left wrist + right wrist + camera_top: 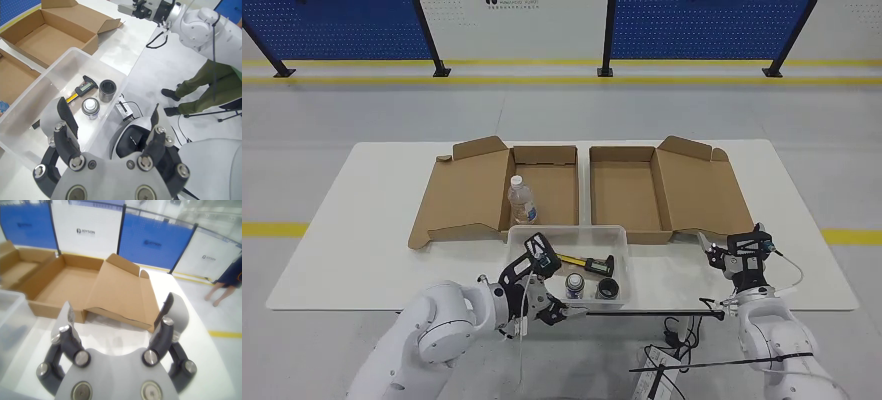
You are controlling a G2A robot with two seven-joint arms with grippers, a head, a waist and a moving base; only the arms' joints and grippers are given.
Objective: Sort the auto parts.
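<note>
The left end effector (109, 105) hangs wide open and empty above the near rim of a clear plastic bin (75, 51). Just beyond it, inside the bin, sit a small capped can (90, 108), a steel cylindrical bearing (107, 91) and a digital caliper (83, 90). The right end effector (118, 302), also open and empty, hovers over the desk (113, 330), facing an open cardboard box (62, 285). A pick seems the step in hand; it calls for lowering onto one part and closing.
</note>
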